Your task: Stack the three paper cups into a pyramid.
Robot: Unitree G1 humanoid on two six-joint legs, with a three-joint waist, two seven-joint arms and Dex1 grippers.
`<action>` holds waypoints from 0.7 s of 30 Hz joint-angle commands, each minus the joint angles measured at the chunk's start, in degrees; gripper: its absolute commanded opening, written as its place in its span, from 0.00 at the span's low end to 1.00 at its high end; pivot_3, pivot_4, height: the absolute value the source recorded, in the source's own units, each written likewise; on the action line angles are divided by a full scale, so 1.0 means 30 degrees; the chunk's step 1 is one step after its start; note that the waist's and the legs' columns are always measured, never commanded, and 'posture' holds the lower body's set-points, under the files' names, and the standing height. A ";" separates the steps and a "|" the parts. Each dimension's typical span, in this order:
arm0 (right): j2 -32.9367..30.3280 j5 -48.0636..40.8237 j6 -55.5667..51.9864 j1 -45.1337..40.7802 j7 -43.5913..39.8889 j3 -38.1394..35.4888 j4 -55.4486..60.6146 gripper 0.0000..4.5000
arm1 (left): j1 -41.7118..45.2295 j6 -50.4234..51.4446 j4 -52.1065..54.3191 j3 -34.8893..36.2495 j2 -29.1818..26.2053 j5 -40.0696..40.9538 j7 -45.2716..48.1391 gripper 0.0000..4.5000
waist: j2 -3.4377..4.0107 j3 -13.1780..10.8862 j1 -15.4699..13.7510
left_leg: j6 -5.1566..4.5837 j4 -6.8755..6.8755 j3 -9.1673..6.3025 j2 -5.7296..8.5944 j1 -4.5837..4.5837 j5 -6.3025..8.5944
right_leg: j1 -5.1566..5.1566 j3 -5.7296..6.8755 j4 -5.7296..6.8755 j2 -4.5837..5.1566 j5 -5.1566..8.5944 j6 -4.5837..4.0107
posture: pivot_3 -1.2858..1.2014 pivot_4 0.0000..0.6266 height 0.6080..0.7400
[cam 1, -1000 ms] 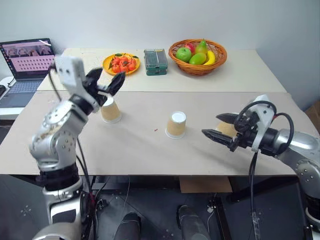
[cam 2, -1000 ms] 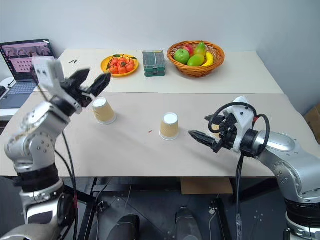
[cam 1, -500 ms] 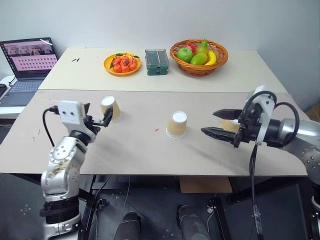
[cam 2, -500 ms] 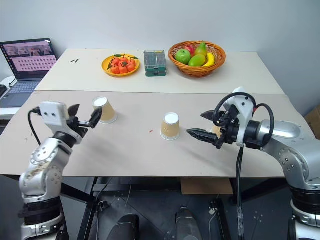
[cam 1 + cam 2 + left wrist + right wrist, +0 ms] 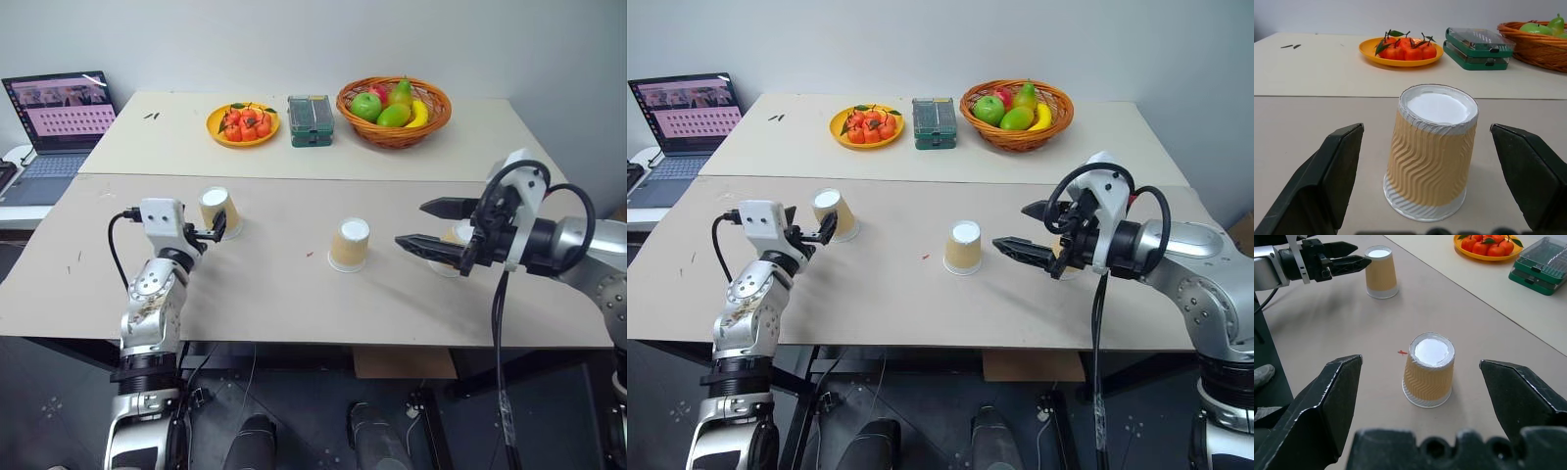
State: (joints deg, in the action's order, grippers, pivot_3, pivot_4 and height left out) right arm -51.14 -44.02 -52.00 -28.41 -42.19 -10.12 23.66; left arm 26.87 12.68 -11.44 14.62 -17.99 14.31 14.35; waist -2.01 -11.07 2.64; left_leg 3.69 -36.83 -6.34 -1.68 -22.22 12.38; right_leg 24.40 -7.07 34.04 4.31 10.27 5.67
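Tan paper cups (image 5: 349, 244) upside down, apart, left pincer (image 5: 1435, 176) open just short of one

third paper cup (image 5: 457, 238) mostly hidden behind right tool (image 5: 435, 226), laptop (image 5: 54, 117) cut off

Head pair looks down over table (image 5: 294, 284); wrist views low, close, sharing left cup (image 5: 1431, 152).

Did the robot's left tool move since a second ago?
Yes. The left tool came down from above the left cup to cup level, open, now just in front of it.
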 commanded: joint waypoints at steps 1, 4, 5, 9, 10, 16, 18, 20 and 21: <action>-0.0283 -0.0456 -0.0287 -0.0127 0.0472 -0.1164 0.1062 1.00 | 0.1173 -0.0906 -0.1229 -0.0187 -0.0455 -0.0476 0.0214 0.99 | 0.0000 0.0000 -0.0017 | 0.0000 0.0000 0.0000 -0.0001 -0.0003 0.0000 | 0.0003 0.0000 -0.0001 0.0000 -0.0001 0.0001 | 0.52 0.24 1.00; -0.0190 -0.0677 -0.0490 -0.0102 0.0792 -0.1413 0.1433 1.00 | 0.1915 -0.1540 -0.2408 -0.0461 -0.0602 -0.0771 0.0538 0.99 | 0.0000 0.0000 -0.0042 | 0.0000 -0.0001 0.0000 0.0000 -0.0008 0.0000 | 0.0004 -0.0001 -0.0001 0.0001 -0.0001 0.0002 | 0.52 0.24 1.00; -0.0160 -0.0739 -0.0535 -0.0110 0.0872 -0.1470 0.1511 1.00 | 0.2084 -0.1697 -0.2698 -0.0519 -0.0632 -0.0840 0.0585 0.99 | 0.0000 0.0000 -0.0055 | 0.0000 -0.0001 0.0000 0.0000 -0.0008 0.0000 | 0.0003 0.0001 -0.0002 0.0001 -0.0001 0.0001 | 0.52 0.24 1.00; 0.0083 -0.1362 -0.0582 -0.0168 0.1330 -0.1834 0.1863 1.00 | 0.2750 -0.2372 -0.3926 -0.0813 -0.0658 -0.1137 0.0868 0.99 | 0.0000 0.0000 -0.0030 | 0.0000 -0.0001 0.0000 0.0000 -0.0006 0.0000 | 0.0004 0.0001 -0.0001 0.0001 -0.0001 0.0002 | 0.52 0.24 1.00; 0.0104 -0.1442 -0.0597 -0.0172 0.1416 -0.1858 0.1898 1.00 | 0.2954 -0.2544 -0.4281 -0.0835 -0.0668 -0.1190 0.0899 0.99 | 0.0000 0.0000 -0.0028 | 0.0000 -0.0001 0.0000 0.0000 -0.0008 0.0000 | 0.0005 0.0001 -0.0001 0.0001 -0.0002 0.0003 | 0.52 0.24 1.00; 0.0054 -0.1845 -0.0697 -0.0018 0.1928 -0.1905 0.2209 1.00 | 0.4441 -0.3721 -0.6748 -0.0959 -0.0850 -0.1570 0.1237 0.99 | 0.0000 0.0000 -0.0051 | 0.0000 -0.0001 -0.0001 0.0000 -0.0011 0.0000 | 0.0006 0.0005 0.0000 0.0001 -0.0002 0.0003 | 0.52 0.24 1.00; 0.0000 -0.1893 -0.0696 0.0040 0.2040 -0.1907 0.2242 1.00 | 0.4784 -0.4137 -0.7452 -0.0997 -0.0892 -0.1633 0.1405 0.99 | 0.0000 0.0000 -0.0034 | 0.0000 0.0000 -0.0001 -0.0001 -0.0010 0.0000 | 0.0005 0.0002 -0.0002 0.0002 -0.0002 0.0004 | 0.52 0.24 1.00; -0.0062 -0.1865 -0.0696 0.0126 0.2118 -0.1915 0.2299 1.00 | 0.5099 -0.4425 -0.7997 -0.0959 -0.0929 -0.1717 0.1394 0.93 | 0.0000 0.0000 -0.0046 | 0.0000 0.0000 -0.0001 0.0000 -0.0013 0.0000 | 0.0007 0.0003 -0.0002 0.0002 -0.0002 0.0005 | 0.52 0.24 1.00; -0.0075 -0.1864 -0.0699 0.0153 0.2153 -0.1928 0.2319 1.00 | 0.5178 -0.4513 -0.8144 -0.0924 -0.0931 -0.1716 0.1419 0.87 | 0.0000 0.0000 -0.0045 | 0.0000 0.0002 -0.0001 0.0000 -0.0015 0.0000 | 0.0010 0.0004 -0.0003 0.0002 -0.0002 0.0004 | 0.52 0.24 1.00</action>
State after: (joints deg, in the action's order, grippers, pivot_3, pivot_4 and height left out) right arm -50.97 -48.60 -54.17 -27.92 -36.06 -13.75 29.08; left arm 40.80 1.06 -35.76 11.69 -20.05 9.18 18.35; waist -2.01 -11.07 2.51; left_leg 3.69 -36.82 -6.34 -1.68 -22.28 12.38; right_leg 24.43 -7.06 34.03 4.32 10.26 5.68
